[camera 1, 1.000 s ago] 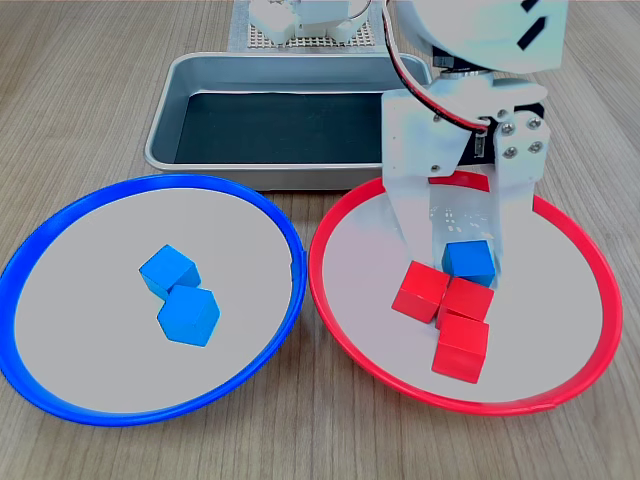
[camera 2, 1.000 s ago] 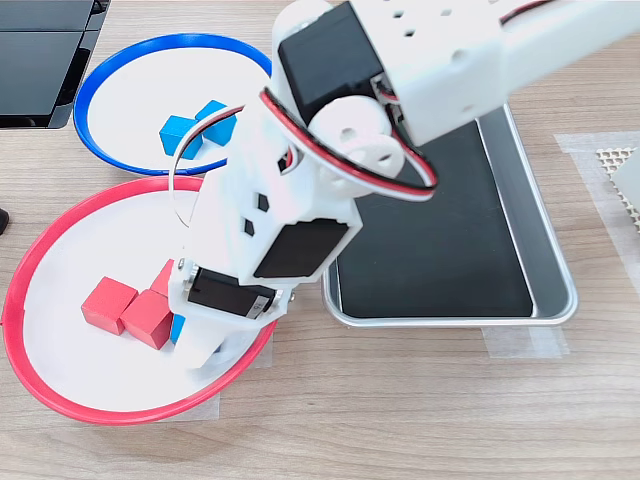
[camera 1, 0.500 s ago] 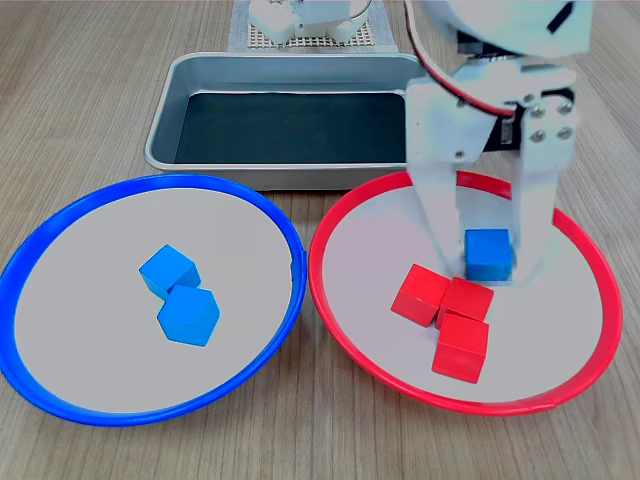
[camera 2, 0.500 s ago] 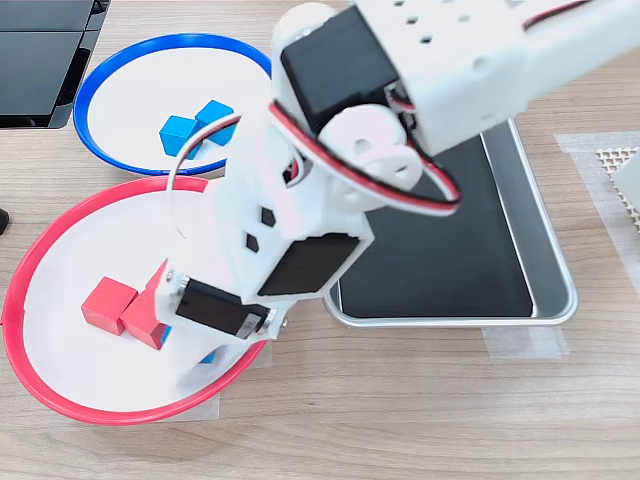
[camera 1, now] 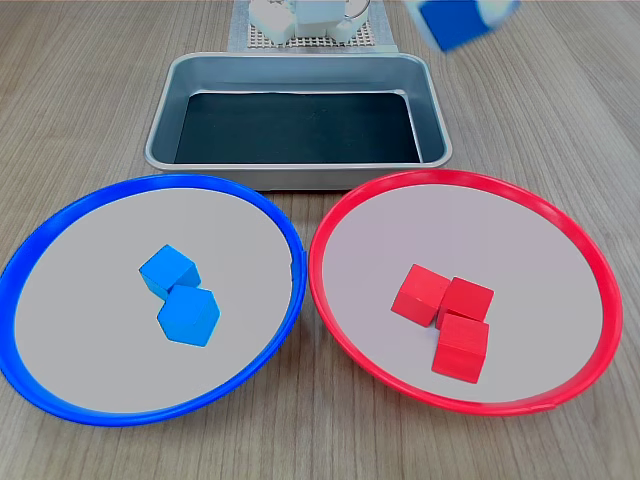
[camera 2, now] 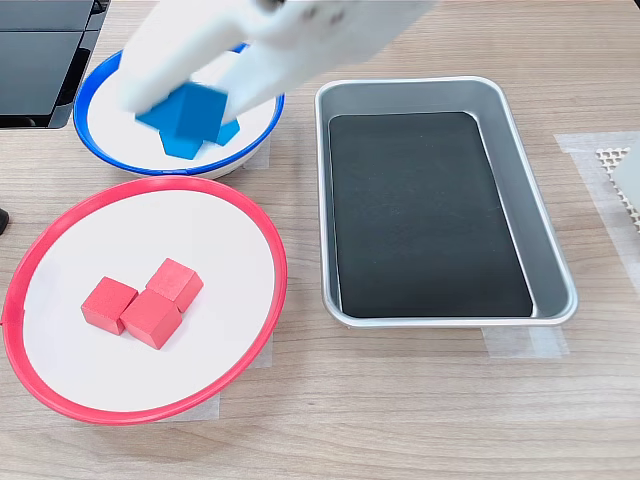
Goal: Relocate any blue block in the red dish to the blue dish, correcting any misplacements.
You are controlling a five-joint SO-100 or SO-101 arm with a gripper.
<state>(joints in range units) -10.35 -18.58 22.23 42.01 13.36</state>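
My gripper (camera 2: 188,98) is shut on the blue block (camera 2: 192,110) and holds it high in the air, motion-blurred. In the second exterior view it overlaps the blue dish (camera 2: 95,80). In the first exterior view the blue block (camera 1: 452,22) shows at the top edge, above the tray's far right corner, with only bits of white fingers beside it. The blue dish (camera 1: 150,185) holds two other blue cubes (camera 1: 178,295). The red dish (camera 1: 460,178) holds three red cubes (camera 1: 445,315) bunched together and no blue cube. In the second exterior view the red dish (camera 2: 150,185) lies at lower left.
A rectangular metal tray (camera 1: 300,60) with a black inside stands behind both dishes; in the second exterior view the tray (camera 2: 420,85) lies to the right. A white mesh mat (camera 1: 310,30) lies behind it. A black object (camera 2: 45,60) sits at the second exterior view's top left.
The gripper has lifted the blue block out of the red dish and swung it up and away, toward the blue dish in the second exterior view. The red cubes stayed put.
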